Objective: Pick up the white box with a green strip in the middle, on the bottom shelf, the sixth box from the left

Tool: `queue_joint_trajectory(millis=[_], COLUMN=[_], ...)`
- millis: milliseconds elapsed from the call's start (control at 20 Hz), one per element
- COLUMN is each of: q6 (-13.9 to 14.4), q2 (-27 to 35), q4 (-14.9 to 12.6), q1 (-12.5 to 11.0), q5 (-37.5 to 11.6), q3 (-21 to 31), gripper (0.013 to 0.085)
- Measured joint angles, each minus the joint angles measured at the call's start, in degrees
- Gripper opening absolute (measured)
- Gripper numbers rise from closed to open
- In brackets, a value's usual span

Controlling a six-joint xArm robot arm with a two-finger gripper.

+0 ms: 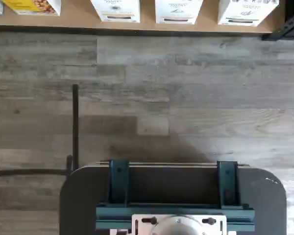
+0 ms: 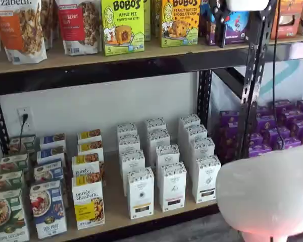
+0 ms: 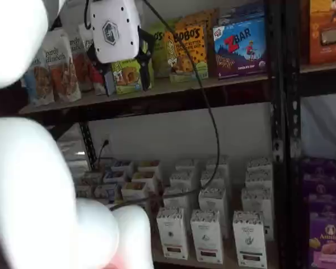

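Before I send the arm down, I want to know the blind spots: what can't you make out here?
- white box: label print too small in both shelf views; upper part cut off by the wrist view's edge.
- bottom shelf: left end hidden by the blurred arm in a shelf view.
- pincer: absent from the wrist view.

The arm's glossy white rounded plastic shell (image 2: 270, 194) fills a shelf view's corner. The tool's white boxy body (image 3: 115, 28) bears a grey hexagonal emblem, with black fingers (image 3: 145, 53) below and a thin black cable (image 3: 204, 112) trailing from it.
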Motion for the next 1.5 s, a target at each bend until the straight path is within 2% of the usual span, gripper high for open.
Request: queue_joint_trajectory(millis=[50,100,150,200,300,500,700,950,1150,1500], q6=[0.8,2.63,3.4,3.43,1.94,-0.96,-0.35,6.64,12.02,20.68], q2=[-0.58,-2.09,-2.87,-3.11,-3.19,-4.0,-4.52,-4.98,-4.88,-0.42], q4=[-1.47,-5.5,-7.64,-8.94,-8.98,-5.98,-5.84,-8.9,-10.0,-8.45], q1=[1.31,4.75,6.23,6.49,4.79,0.67,1.12,7.99,12.51,19.28], q5=[-0.92,-3.35,-4.72,-5.29,-5.84,-8.64,-12.32,-19.08,-25.27,-42.28], q3=[0.53,1.94,2.59,2.79,3.22,6.12,10.5,18.35,24.7,38.42], gripper=[0.085,0.085,0.085,0.085,0.085,0.085,0.085,0.085,0.085,0.085])
